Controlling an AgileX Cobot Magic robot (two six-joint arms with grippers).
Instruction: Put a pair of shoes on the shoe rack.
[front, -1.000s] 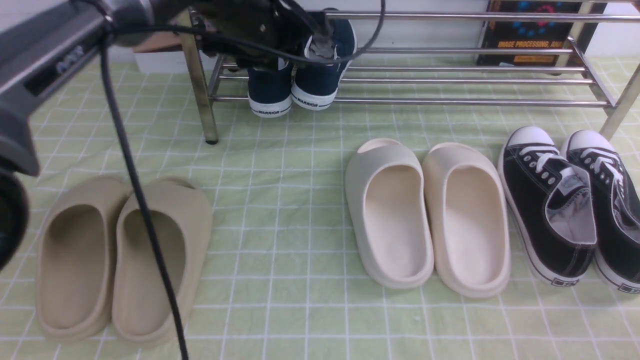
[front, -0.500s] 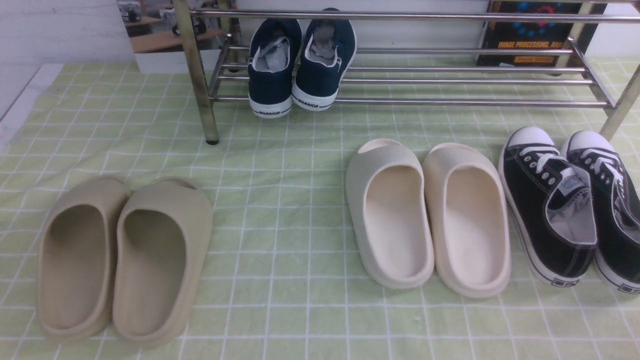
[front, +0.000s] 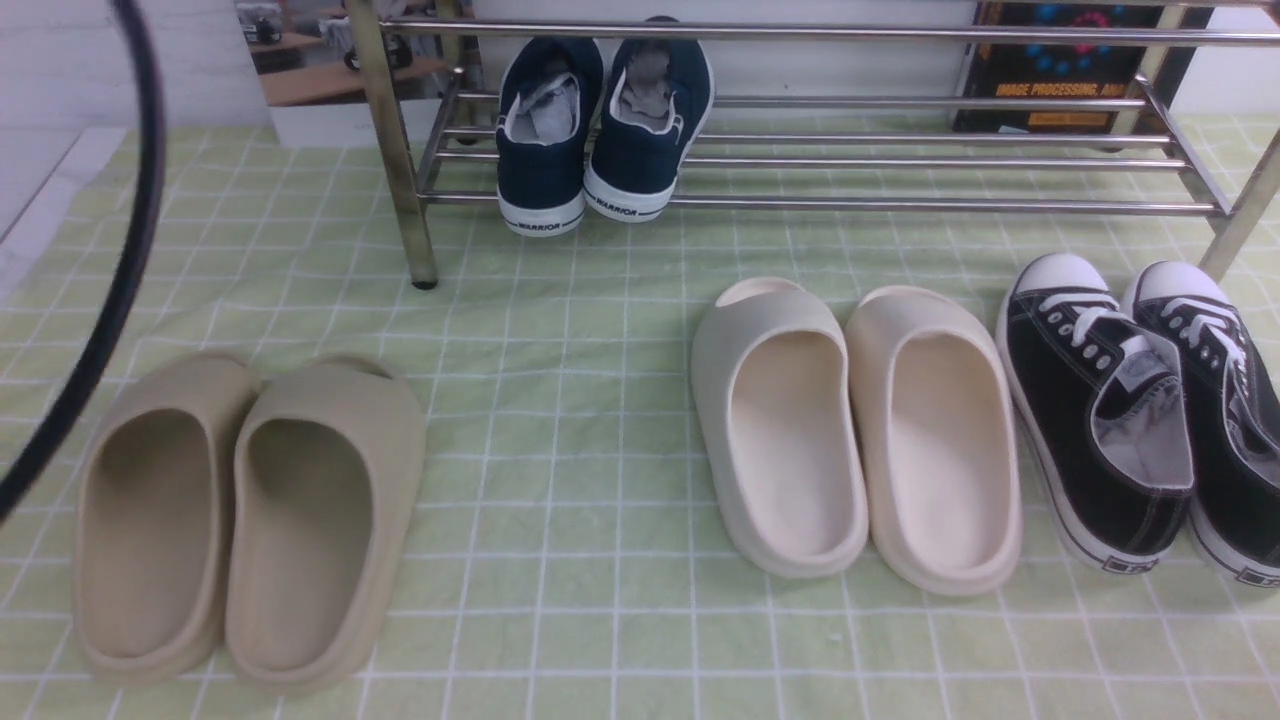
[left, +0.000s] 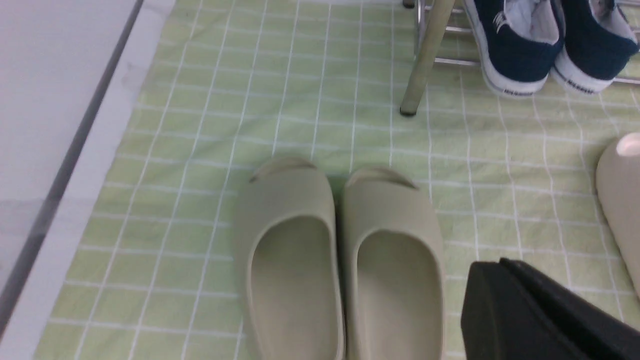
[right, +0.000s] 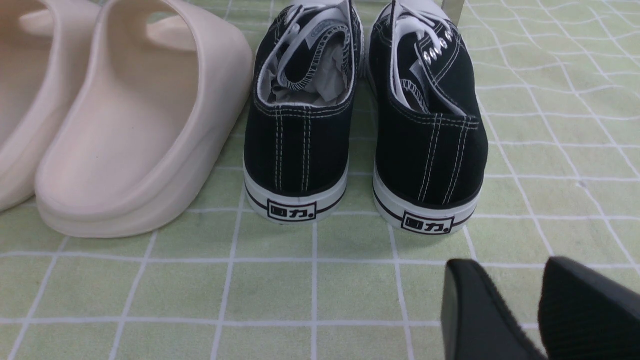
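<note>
Two navy shoes (front: 600, 130) sit on the shoe rack (front: 900, 204); left tool (left: 545, 315) closed empty, right tool (right: 535, 310) slightly parted.

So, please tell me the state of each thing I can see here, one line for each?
Navy-blue canvas slip-on shoes: on the rack, heels out.
Chrome-bar shoe rack: upright, holding one pair.
Beige foam slides: on the cloth, side by side.
Cream foam slides: on the cloth, side by side.
Black lace-up sneakers: on the cloth.
Left gripper: fingers shut, empty.
Right gripper: fingers apart, empty.
</note>
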